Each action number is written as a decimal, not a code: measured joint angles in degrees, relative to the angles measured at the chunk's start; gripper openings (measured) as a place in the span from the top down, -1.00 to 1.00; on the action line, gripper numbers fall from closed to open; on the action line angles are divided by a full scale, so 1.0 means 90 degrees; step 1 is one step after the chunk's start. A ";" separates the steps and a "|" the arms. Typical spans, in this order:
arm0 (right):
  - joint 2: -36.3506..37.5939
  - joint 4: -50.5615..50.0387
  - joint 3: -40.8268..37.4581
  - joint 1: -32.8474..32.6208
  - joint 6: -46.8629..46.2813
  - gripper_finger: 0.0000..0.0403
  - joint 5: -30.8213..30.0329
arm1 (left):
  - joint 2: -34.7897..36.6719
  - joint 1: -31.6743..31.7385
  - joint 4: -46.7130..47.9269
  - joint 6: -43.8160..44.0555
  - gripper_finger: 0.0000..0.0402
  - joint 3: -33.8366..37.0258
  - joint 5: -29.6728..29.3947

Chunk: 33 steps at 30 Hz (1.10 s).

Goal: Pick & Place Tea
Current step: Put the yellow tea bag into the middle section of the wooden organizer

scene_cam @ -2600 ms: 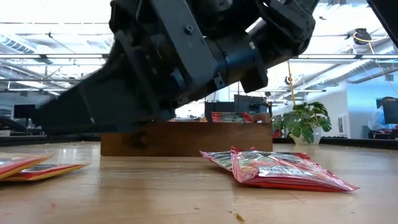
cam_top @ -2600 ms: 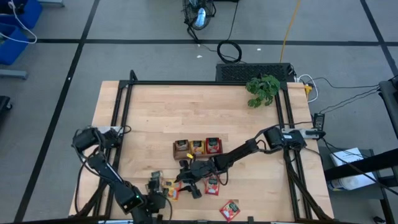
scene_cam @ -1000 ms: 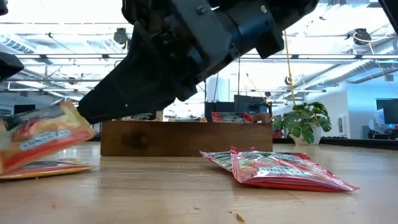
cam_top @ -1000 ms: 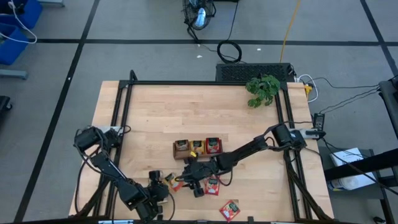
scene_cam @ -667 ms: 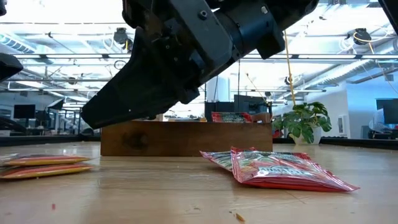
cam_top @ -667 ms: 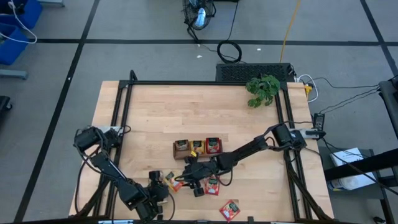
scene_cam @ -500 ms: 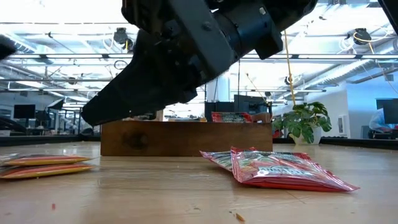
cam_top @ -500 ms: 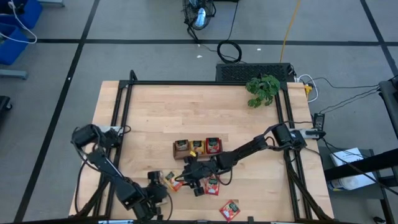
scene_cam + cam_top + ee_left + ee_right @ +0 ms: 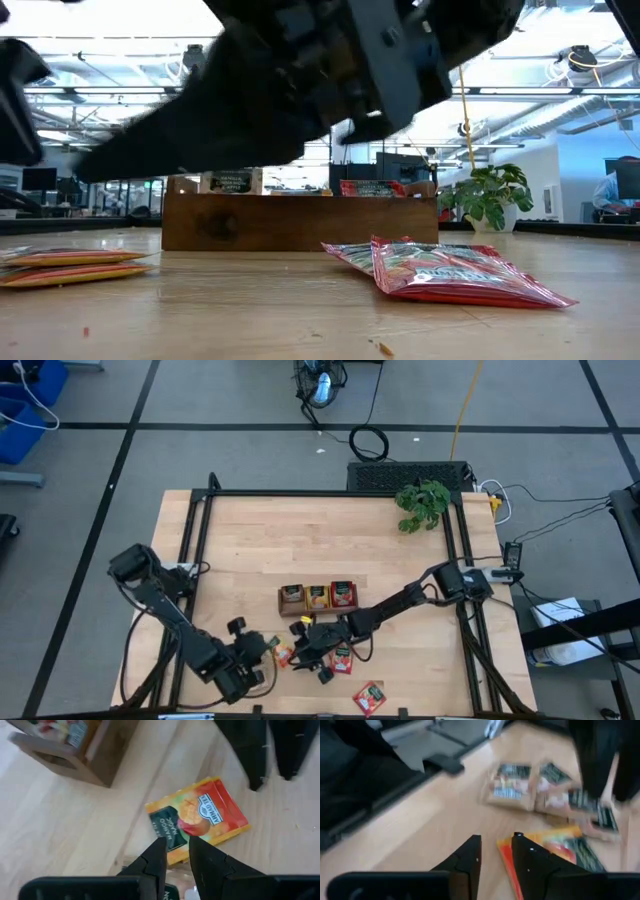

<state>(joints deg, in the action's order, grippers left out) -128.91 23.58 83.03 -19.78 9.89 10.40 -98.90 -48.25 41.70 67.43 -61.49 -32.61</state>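
Observation:
An orange tea sachet (image 9: pixel 284 656) (image 9: pixel 200 817) with a dark green end lies flat on the table between my two grippers. In the low view it rests on a second flat sachet (image 9: pixel 75 270). My left gripper (image 9: pixel 262 645) (image 9: pixel 176 847) hangs above the sachet's green end, fingers a narrow gap apart with nothing between them. My right gripper (image 9: pixel 297 652) (image 9: pixel 497 840) comes in low from the table's right. Its fingers are a little apart at the sachet's orange corner (image 9: pixel 506 851). My right gripper's fingertips stand at the orange sachet's near corner (image 9: pixel 506 851), slanting down from the table's right. The view is blurred, and I cannot tell whether they touch it. The sachet lies flat on the table.
The brown three-compartment tray (image 9: pixel 318 597) (image 9: pixel 300 225) holds sachets just beyond the grippers. Two red sachets (image 9: pixel 342 658) (image 9: pixel 370 697) lie toward the near edge. Several more sachets (image 9: pixel 512 785) lie past the orange one. A leafy plant (image 9: pixel 422 505) stands at the far right.
A second ago an orange sachet hung tilted above the table; it has dropped and lies flat on another. My left gripper has gone up and rolled. My right gripper has rolled and risen slightly over the sachets.

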 joint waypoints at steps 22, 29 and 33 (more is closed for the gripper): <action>-0.0596 0.0617 0.0007 0.0440 -0.0159 1.00 0.0390 | -0.0028 0.0650 -0.0334 -0.1301 0.56 0.0078 0.0807; -0.0635 0.0297 0.0019 0.0514 -0.0640 1.00 0.0494 | -0.0028 0.0650 -0.0312 -0.1144 0.56 0.0078 0.0707; -0.0637 0.0010 0.0031 0.0516 -0.1010 1.00 0.0524 | -0.0148 0.0724 -0.0285 -0.1131 0.56 0.0101 0.0723</action>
<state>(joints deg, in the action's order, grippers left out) -134.65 23.67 83.30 -15.14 0.81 15.11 -100.23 -41.73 39.14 57.25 -60.59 -26.10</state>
